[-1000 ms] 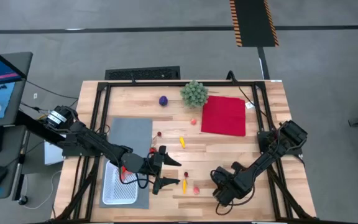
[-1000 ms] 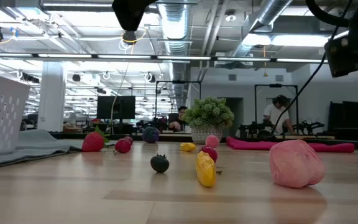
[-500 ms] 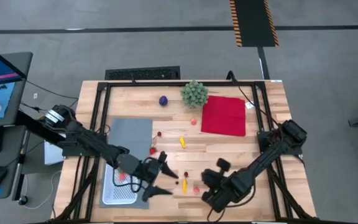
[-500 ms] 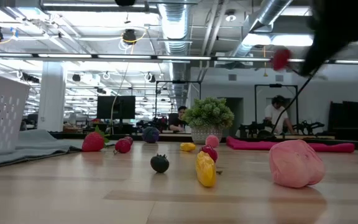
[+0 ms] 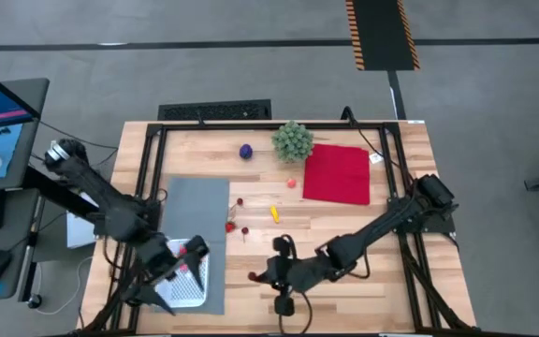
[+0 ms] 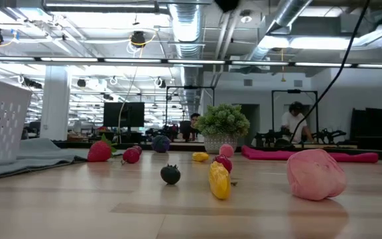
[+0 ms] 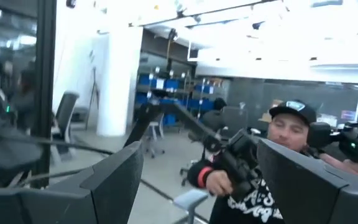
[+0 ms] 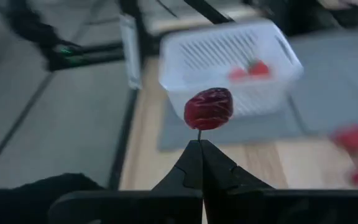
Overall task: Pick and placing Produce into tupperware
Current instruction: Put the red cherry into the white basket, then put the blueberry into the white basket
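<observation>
The right gripper (image 8: 199, 144) is pinching the thin stem of a dark red fruit (image 8: 209, 108), which is sitting just past its fingertips, above the table, short of the tupperware (image 8: 229, 65). The left gripper (image 5: 181, 271), jaws spread, is hovering over the tupperware.

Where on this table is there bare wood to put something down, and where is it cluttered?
Free: the top left corner between the table edge and the purple ball, and the strip between the red cloth and the right arm. Crowded: the middle, with small produce scattered between the grey mat and that cloth, and the tupperware corner.
</observation>
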`<control>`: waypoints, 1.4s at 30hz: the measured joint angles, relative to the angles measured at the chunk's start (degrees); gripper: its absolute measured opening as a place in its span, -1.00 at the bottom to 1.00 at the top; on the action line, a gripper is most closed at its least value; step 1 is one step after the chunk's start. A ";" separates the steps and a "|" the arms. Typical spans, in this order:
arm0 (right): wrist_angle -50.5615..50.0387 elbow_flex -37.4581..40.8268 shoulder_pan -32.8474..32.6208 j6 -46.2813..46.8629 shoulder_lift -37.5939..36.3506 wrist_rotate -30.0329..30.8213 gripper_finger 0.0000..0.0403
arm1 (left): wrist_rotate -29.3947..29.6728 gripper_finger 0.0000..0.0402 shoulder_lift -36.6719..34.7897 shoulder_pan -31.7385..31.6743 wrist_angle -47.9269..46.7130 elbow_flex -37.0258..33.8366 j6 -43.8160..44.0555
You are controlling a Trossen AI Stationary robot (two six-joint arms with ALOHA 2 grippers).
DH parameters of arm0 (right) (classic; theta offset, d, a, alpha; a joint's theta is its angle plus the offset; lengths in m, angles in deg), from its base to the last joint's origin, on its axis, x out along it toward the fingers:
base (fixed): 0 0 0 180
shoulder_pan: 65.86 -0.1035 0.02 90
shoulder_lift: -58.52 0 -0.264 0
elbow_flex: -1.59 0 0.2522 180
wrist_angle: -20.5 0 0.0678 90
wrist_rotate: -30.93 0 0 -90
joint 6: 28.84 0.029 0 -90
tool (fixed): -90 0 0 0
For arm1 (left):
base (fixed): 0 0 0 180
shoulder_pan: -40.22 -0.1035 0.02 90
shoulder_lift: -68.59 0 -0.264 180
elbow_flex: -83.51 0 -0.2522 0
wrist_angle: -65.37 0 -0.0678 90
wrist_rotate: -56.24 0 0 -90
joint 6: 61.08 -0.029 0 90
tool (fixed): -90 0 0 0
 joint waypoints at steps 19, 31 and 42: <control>10.21 -26.02 13.23 -5.83 24.53 -25.79 -0.95 | 10.32 0.52 -5.62 5.01 -9.32 -0.02 -0.30; -12.49 -54.84 15.57 -9.17 41.36 -20.55 -0.62 | 14.77 0.52 -6.16 9.30 -9.16 -0.01 -0.78; -24.30 -54.28 14.31 -22.39 35.21 -19.70 -0.47 | 21.79 0.52 -6.15 11.72 -9.73 -0.02 -0.78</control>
